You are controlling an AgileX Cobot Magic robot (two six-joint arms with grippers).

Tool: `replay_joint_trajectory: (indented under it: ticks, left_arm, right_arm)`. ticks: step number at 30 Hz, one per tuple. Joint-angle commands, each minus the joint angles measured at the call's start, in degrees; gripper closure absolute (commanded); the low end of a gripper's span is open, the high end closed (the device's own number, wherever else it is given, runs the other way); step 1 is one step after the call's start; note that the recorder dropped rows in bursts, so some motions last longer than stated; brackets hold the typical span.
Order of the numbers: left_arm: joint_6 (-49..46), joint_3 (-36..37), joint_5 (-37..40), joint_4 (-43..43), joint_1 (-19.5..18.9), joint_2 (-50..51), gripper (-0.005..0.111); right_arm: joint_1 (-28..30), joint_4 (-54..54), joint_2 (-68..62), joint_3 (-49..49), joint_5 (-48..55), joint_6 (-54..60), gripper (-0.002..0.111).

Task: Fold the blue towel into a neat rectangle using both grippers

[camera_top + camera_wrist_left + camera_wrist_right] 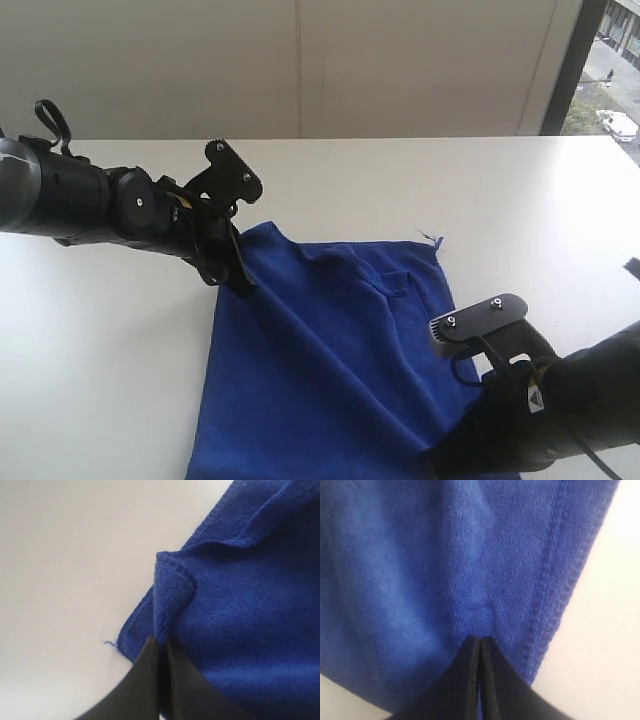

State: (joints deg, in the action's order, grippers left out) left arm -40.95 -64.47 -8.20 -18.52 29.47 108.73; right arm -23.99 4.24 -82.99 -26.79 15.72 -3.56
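The blue towel [330, 360] lies spread on the white table [110, 340], wrinkled toward its far edge. My left gripper [238, 275] stands at the towel's far left corner, shut on a small raised pinch of the hem [170, 592]; in the left wrist view its gripper [161, 644] meets tightly under that fold. My right gripper [452, 455] is low over the towel's near right side, its tips hidden by the arm. In the right wrist view, the gripper [480, 641] is shut on the towel [420, 555] just inside the stitched hem [555, 595].
A loose thread [432, 238] sticks out at the towel's far right corner. The table ends at a pale wall [300, 60], with a window [612, 70] at the far right. A dark object [632, 266] shows at the right edge.
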Motion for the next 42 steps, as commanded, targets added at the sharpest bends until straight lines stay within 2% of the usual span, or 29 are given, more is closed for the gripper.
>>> replay_joint_trajectory:
  ticks: [1, 19, 23, 27, 30, 38, 41, 42]
  left_arm:
    - [0.0, -0.3, -0.9, -0.3, -0.2, 1.2, 0.107]
    - [0.0, -0.3, -5.5, -0.3, -0.2, 3.8, 0.106]
    - [0.0, -0.3, -6.2, -0.3, -0.2, 3.8, 0.089]
    - [0.0, -0.3, -7.8, -0.3, -0.2, 3.8, 0.061]
    - [0.0, -0.3, -9.0, -0.3, -0.2, 3.8, 0.048]
    - [0.0, -0.3, -10.3, -0.6, -0.2, -0.6, 0.046]
    - [0.6, -0.3, -5.1, -0.9, -0.2, -4.9, 0.047]
    - [1.9, -0.3, 0.0, -0.9, -0.2, -6.4, 0.048]
  right_arm:
    - [-0.1, 0.1, 3.6, 0.1, -0.5, 0.7, 0.108]
    - [-0.1, 0.1, 5.7, 0.1, 1.0, 0.7, 0.108]
    - [-0.1, 0.1, 5.7, 0.1, 1.0, 0.7, 0.108]
    - [-0.1, 0.1, 5.7, 0.1, 1.3, 0.7, 0.108]
    - [-0.1, 0.1, 5.7, 0.1, 1.9, 0.7, 0.108]
    - [-0.1, 0.1, 5.7, 0.0, 2.1, 0.7, 0.108]
    - [0.0, 0.1, 5.7, -1.3, 2.2, 0.7, 0.108]
    - [0.0, 0.1, 5.7, -2.0, 2.2, 0.7, 0.108]
